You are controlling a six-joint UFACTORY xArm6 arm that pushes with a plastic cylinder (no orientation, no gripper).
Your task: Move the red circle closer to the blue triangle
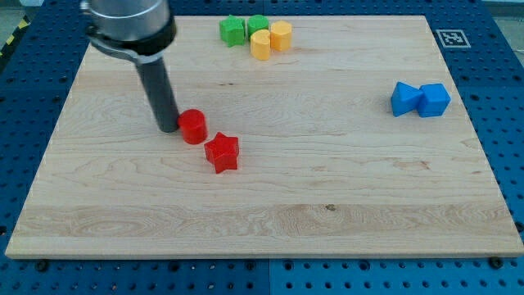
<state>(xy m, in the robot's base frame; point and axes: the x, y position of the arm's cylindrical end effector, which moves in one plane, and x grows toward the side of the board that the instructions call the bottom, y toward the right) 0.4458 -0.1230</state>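
Note:
The red circle (193, 127) is a short red cylinder left of the board's middle. My tip (168, 128) rests on the board right at the circle's left side, touching or nearly touching it. The blue triangle (403, 99) lies far to the view's right, next to a blue cube (435, 99). A red star (222, 153) sits just below and right of the red circle, close to it.
Two green blocks (232, 31) (258, 24) and two yellow blocks (261, 45) (281, 35) are clustered at the view's top centre. The wooden board (270, 221) lies on a blue perforated table. A marker tag (449, 38) is at the top right corner.

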